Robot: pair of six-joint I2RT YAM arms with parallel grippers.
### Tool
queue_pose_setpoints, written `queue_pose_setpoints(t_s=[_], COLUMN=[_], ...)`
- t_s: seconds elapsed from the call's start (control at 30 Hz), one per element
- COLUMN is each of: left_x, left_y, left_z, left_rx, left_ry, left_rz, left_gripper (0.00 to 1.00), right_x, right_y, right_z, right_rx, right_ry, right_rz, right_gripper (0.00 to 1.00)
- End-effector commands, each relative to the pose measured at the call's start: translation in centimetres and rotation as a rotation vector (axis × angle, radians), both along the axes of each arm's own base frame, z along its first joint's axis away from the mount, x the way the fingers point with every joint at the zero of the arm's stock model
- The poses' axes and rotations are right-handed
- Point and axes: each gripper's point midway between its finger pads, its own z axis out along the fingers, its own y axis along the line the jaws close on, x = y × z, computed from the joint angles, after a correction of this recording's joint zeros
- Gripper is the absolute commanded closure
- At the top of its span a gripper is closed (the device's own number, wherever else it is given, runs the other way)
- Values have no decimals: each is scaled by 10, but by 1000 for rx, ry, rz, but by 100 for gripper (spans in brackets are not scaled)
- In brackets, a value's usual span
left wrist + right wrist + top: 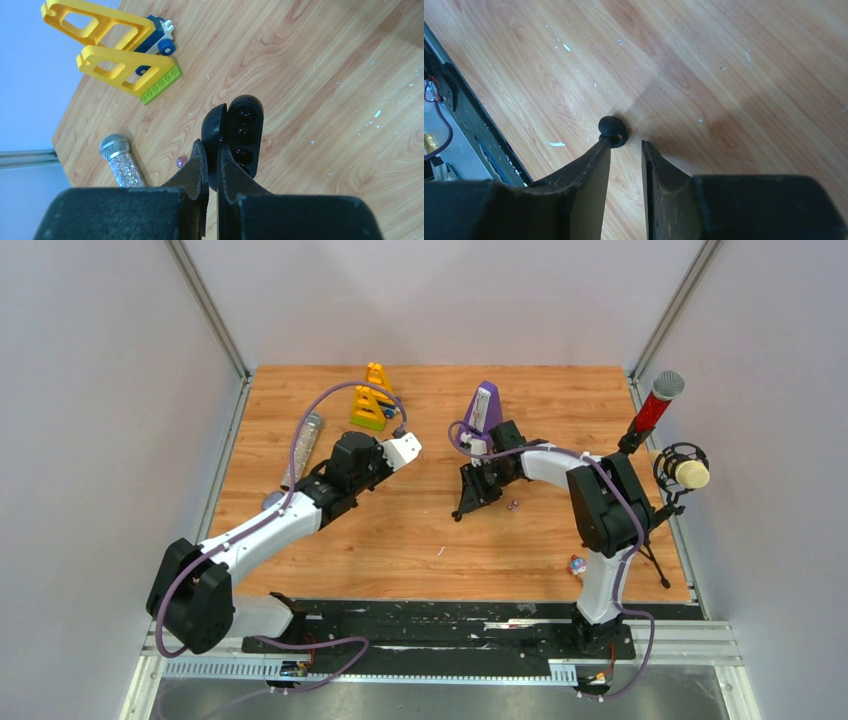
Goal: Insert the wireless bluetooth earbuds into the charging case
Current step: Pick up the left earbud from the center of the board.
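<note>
- Black glossy charging case [239,135] is clamped in your left gripper [212,150]. The fingers are clenched on its lower end, the lid is swung open and the dark sockets face the wrist camera.
- You can't tell whether a bud sits in any socket.
- Your right gripper [625,143] points down at the wooden table [734,65], fingers parted by a narrow gap with nothing between them.
- One black earbud [613,131] lies on the wood, touching the tip of the finger on the picture's left, outside the gap.
- From the top, your two grippers are well apart, the right one near table centre, just in front of a purple wedge [485,407].
- A purple bead [181,161] lies near a silver glitter microphone [120,162]; a yellow toy frame [120,65] lies beyond them.
</note>
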Motion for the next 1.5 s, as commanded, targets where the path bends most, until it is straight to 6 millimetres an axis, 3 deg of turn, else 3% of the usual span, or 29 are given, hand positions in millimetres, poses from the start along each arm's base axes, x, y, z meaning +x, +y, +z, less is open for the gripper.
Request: queue_pose_setpoints(t_s=[0.0, 0.27, 0.57, 0.83, 1.2, 1.47], left_x=[0, 1, 1, 1, 0, 0], left_y=[-6, -6, -6, -5, -5, -4], left_z=[19, 19, 20, 20, 22, 23], left_rx=[-55, -53, -51, -51, -53, -53], left_ry=[-51, -53, -56, -58, -64, -67], left_rz=[-11, -12, -11, -9, -12, -9], left_gripper=[100, 100, 100, 100, 100, 100], right_x=[-2, 5, -1, -4, -22, -29], right_y=[-17, -23, -14, -13, 0, 5], right_z=[-20, -38, -46, -47, -39, -38], right_rx=[-68, -167, -213, -222, -157, -137], right_ry=[16, 12, -1, -1, 26, 41], right_rz=[-16, -58, -23, -12, 63, 94], right_gripper=[69, 75, 74, 74, 69, 83])
